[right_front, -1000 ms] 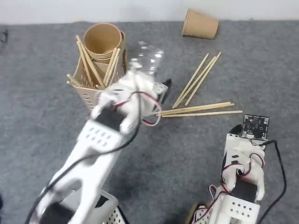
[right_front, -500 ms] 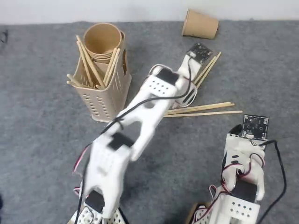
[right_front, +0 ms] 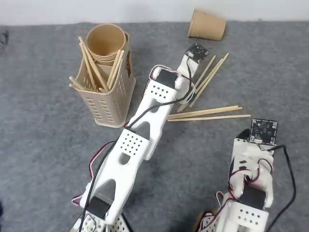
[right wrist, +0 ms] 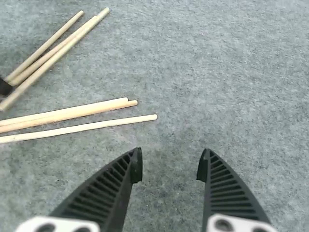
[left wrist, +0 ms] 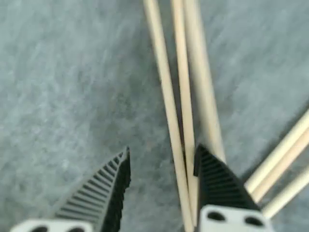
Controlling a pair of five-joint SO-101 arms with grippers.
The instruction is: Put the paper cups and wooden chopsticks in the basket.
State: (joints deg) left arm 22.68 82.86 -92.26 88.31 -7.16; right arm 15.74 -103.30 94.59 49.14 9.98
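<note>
The slanted bundle of wooden chopsticks (left wrist: 179, 87) lies loose on the grey counter (right_front: 43, 145), well apart from the basket (right_front: 108, 104) and nearer the paper cup (right_front: 206, 24) lying on its side, with a flat bunch (right_front: 212, 113) just beside it. My left claw (left wrist: 163, 153) is spread wide right above the bundle but off-centre: one jaw sits over the sticks, the other over bare counter. To do this well, I judge I should shift sideways until all three sticks lie between the jaws, sink to the surface, then close firmly so none rolls out. My left arm (right_front: 154, 111) is stretched far forward, wrist pitched down. My right claw (right wrist: 171, 153) is also spread and holds nothing, near the flat bunch's tips, with my right arm (right_front: 251, 179) folded back.
</note>
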